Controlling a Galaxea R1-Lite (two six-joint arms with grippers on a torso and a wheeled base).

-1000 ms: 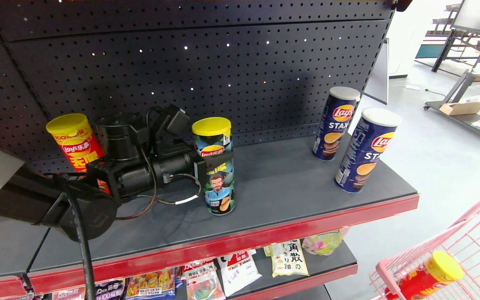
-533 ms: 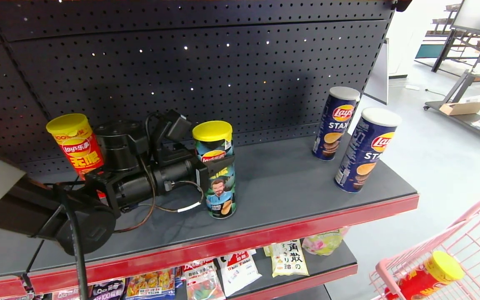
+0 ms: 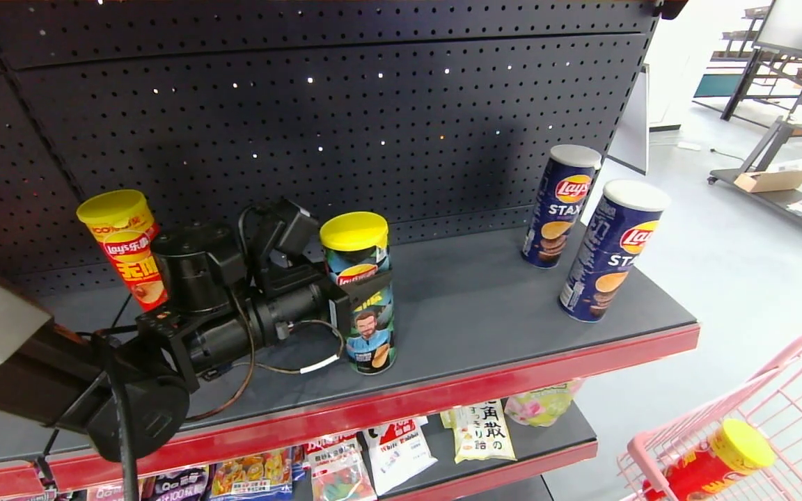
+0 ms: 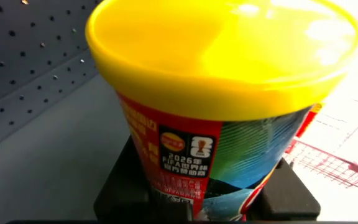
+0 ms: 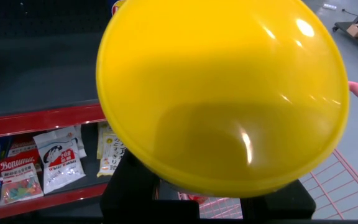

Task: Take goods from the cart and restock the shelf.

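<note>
**Left arm.** The left gripper (image 3: 367, 275) is clamped on the green can (image 3: 369, 327), which is pinched in its upper half, below its yellow lid. The can is held upright over the front part of the shelf (image 3: 484, 299), left of centre. Its base is at the surface, but whether it rests there cannot be told. In the left wrist view the can is seen between the two dark fingers (image 4: 124, 190).

**Right arm.** The right gripper (image 5: 204, 202) is closed on the red can (image 3: 697, 470). This can is held above the pink cart (image 3: 636, 445), to the right of the shelf and lower. Its yellow lid (image 5: 222, 93) is turned toward the wrist camera.

**Shelf stock.** A rear can (image 3: 129, 243), red with a yellow lid, is set against the pegboard (image 3: 303, 104), behind the left arm. Two blue cans are placed at the right end, well apart from the green can. One (image 3: 562, 205) is set farther back and the other (image 3: 613, 250) nearer the front edge. Snack bags (image 3: 401, 452) are stored on the tier below.
</note>
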